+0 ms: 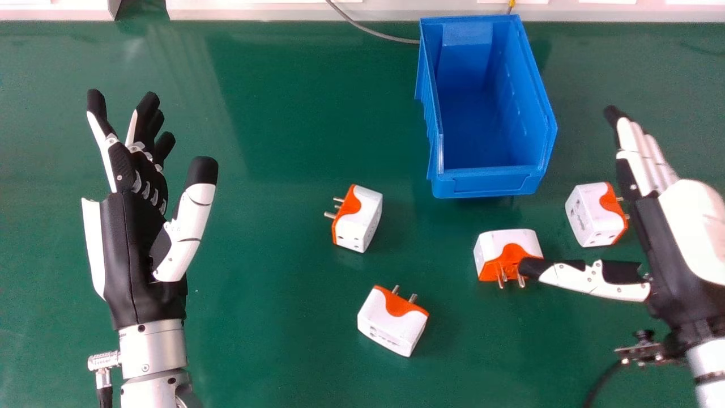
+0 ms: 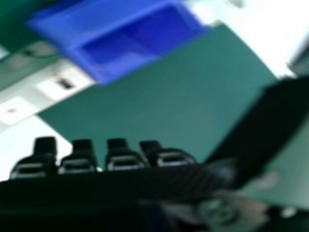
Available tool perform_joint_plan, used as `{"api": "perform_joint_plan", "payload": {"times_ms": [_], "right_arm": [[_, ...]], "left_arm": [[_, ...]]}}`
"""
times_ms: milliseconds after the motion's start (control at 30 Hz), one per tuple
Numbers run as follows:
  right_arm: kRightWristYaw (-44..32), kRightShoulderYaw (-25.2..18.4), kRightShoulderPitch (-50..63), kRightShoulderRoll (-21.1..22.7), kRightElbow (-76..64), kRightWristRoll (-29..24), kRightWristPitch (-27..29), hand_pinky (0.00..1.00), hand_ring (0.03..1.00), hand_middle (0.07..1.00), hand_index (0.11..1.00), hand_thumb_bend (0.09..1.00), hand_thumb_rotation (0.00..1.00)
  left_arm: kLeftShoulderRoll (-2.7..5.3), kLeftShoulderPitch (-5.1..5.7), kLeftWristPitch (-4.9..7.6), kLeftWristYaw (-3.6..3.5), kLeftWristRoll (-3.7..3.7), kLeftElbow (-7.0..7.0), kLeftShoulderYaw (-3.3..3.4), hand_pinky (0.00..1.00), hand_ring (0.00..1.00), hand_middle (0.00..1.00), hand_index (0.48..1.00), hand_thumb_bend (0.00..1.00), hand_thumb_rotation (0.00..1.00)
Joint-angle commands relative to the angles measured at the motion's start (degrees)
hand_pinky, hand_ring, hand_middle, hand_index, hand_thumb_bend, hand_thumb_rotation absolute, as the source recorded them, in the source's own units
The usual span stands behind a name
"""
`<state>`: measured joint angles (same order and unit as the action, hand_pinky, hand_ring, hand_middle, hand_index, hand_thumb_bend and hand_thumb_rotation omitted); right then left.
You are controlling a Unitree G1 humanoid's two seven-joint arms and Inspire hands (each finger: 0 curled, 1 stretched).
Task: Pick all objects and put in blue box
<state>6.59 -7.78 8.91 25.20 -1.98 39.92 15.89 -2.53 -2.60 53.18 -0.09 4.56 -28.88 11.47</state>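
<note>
Desk (image 1: 272, 351): green, edged by white panels (image 1: 255, 10).
Blue box (image 1: 487, 184): placed at the far side, right of centre; also caught in the right hand view.
Left hand (image 1: 130, 249): fingers loosely extended, thumb apart.
Right hand (image 1: 696, 226): fingers straight; thumb extended over the middle-right adapter (image 1: 504, 246), contact unclear.
Other adapters: left (image 1: 365, 209), near (image 1: 391, 323) and far-right adapter (image 1: 589, 215), orange-trimmed, small markings illegible.
Cable (image 1: 368, 28): grey, beside the box.

Blue box (image 1: 487, 184), four white-orange plugs (image 1: 391, 326), green table (image 1: 266, 340)
</note>
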Motion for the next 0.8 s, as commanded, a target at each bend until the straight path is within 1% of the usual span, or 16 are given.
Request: {"api": "perform_joint_plan", "payload": {"times_ms": [0, 67, 167, 267, 333, 367, 400, 433, 467, 533, 667, 733, 767], "right_arm": [[-2.90, -1.04, -2.39, 2.89, -3.74, 2.17, -4.99, 0.96, 1.000, 1.000, 1.000, 0.914, 0.41], [-6.08, -0.13, -4.20, 5.13, -4.66, 4.39, -8.92, 0.96, 1.000, 1.000, 1.000, 0.929, 0.37], [-10.90, 1.50, -7.09, 8.41, -4.91, 6.34, -12.87, 0.94, 1.000, 1.000, 1.000, 0.948, 0.31], [-16.90, 3.86, -10.70, 11.40, -4.28, 7.93, -16.33, 0.95, 1.000, 1.000, 1.000, 0.948, 0.26], [-20.09, 5.73, -14.04, 13.10, -2.22, 8.35, -17.40, 0.95, 1.000, 1.000, 1.000, 0.949, 0.25], [-21.25, 7.57, -16.72, 13.26, 0.04, 9.16, -17.95, 0.94, 1.000, 1.000, 1.000, 0.952, 0.23], [-20.50, 11.56, -22.30, 11.08, 6.56, 11.35, -18.56, 0.94, 1.000, 1.000, 1.000, 0.955, 0.22], [-20.09, 14.35, -26.32, 10.02, 11.25, 12.55, -18.64, 0.93, 1.000, 1.000, 1.000, 0.972, 0.20], [-19.93, 16.30, -29.44, 9.61, 15.00, 12.99, -18.32, 0.93, 1.000, 1.000, 1.000, 0.987, 0.14], [-19.34, 18.31, -32.97, 10.61, 19.67, 12.61, -16.69, 0.95, 1.000, 1.000, 1.000, 0.999, 0.03], [-18.48, 21.80, -38.91, 13.07, 28.38, 11.78, -11.53, 0.95, 1.000, 1.000, 1.000, 1.000, 0.00], [-17.93, 24.06, -42.00, 14.04, 33.31, 12.49, -8.73, 0.93, 0.999, 1.000, 0.989, 1.000, 0.02], [-17.25, 25.36, -43.62, 14.40, 36.01, 12.96, -7.22, 0.93, 0.999, 1.000, 0.989, 1.000, 0.02]], "left_arm": [[0.07, -0.38, 1.39, 0.10, -0.32, 0.14, 0.01, 0.93, 0.95, 0.94, 0.932, 0.66, 0.57], [0.20, -0.23, 1.11, 0.45, -0.54, 0.52, 0.07, 0.92, 0.95, 0.94, 0.930, 0.68, 0.58], [0.30, -0.04, 1.05, 0.88, -0.83, 0.94, 0.08, 0.91, 0.95, 0.94, 0.925, 0.68, 0.58], [0.29, 0.06, 0.98, 1.42, -1.34, 1.13, 0.17, 0.91, 0.95, 0.93, 0.924, 0.67, 0.58], [0.31, 0.18, 1.04, 1.49, -1.23, 1.28, 0.07, 0.91, 0.95, 0.93, 0.923, 0.67, 0.58], [0.29, 0.25, 1.08, 1.40, -1.08, 1.37, -0.01, 0.92, 0.95, 0.93, 0.924, 0.67, 0.58], [0.25, 0.30, 1.11, 1.32, -0.97, 1.43, -0.07, 0.92, 0.95, 0.93, 0.926, 0.67, 0.58], [0.22, 0.35, 1.11, 1.25, -0.89, 1.50, -0.11, 0.92, 0.95, 0.94, 0.926, 0.66, 0.58], [0.16, 0.36, 1.18, 1.04, -0.67, 1.49, -0.19, 0.92, 0.95, 0.94, 0.927, 0.66, 0.57], [0.17, 0.36, 1.10, 0.91, -0.46, 1.58, -0.27, 0.92, 0.95, 0.94, 0.929, 0.65, 0.57], [0.19, 0.11, 1.00, 0.33, 0.07, 1.54, -0.47, 0.92, 0.95, 0.94, 0.930, 0.65, 0.56], [0.15, -0.18, 1.14, 0.24, 0.08, 1.25, -0.47, 0.92, 0.95, 0.94, 0.930, 0.65, 0.56], [0.09, -0.31, 1.23, 0.29, -0.13, 1.11, -0.45, 0.92, 0.95, 0.94, 0.930, 0.65, 0.56]]}}
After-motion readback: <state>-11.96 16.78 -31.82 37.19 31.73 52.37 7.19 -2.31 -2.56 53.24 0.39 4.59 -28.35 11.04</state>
